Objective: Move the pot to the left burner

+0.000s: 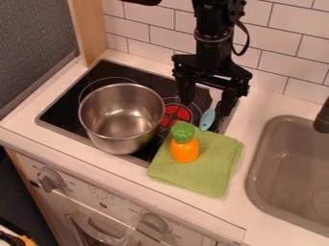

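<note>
- Oven front (128, 211): pale panel below the near edge of the table (96, 167), bearing two round knobs, with a curved handle beneath.
- Green cloth (215, 166): folded into a flat pad, laid across the right-hand near corner of the cooktop (69, 111) and onto the table.
- Toy vegetable (185, 150): orange body, green top; positioned on the far left part of the cloth, with the green end pointing up.
- Pot (122, 117): the task's object; metal, deep, open-topped and upright, located on the left part of the cooktop in the view. It partly covers the thin ring of the left burner (108, 78); the alignment of its base with that ring cannot be told.
- Red-marked burner (176, 114): just to the right of the pot in the view, partly hidden by the pot's wall.
- Blue utensil (208, 119): its rounded end beyond the cloth, the rest extending toward the wall.
- End effector (207, 98): black, suspended over the far right part of the cooktop, apart from the pot. It is released, the two fingers (186, 92) well spread, with nothing visibly grasped.
- Sink (292, 158): grey basin at the right, with a dark tap (323, 117) at its edge.
- Wall (160, 36): white tiles behind the table.
</note>
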`<action>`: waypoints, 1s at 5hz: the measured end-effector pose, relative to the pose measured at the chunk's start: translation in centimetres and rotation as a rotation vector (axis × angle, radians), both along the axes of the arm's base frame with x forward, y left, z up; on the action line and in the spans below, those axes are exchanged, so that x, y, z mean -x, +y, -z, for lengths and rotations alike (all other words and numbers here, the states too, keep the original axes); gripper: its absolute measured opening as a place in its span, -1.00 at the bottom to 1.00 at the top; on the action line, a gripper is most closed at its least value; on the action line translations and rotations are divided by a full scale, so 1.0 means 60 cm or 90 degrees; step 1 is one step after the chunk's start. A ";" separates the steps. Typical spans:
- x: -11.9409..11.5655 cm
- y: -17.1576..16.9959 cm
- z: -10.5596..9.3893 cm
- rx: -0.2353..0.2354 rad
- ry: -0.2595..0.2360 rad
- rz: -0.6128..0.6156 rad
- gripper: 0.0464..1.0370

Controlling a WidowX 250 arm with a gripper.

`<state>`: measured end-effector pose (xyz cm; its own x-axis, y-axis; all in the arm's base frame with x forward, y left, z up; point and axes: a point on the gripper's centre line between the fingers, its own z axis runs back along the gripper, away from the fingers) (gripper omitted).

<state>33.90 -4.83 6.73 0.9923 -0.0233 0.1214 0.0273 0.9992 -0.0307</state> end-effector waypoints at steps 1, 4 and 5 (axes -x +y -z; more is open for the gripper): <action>0.005 0.001 0.016 -0.002 0.019 -0.003 0.93; 0.029 0.049 -0.057 -0.017 -0.047 -0.063 0.93; 0.034 0.082 -0.038 -0.027 -0.027 -0.101 0.93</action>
<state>31.83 0.10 8.99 0.9779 0.1276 0.1654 -0.1311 0.9913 0.0100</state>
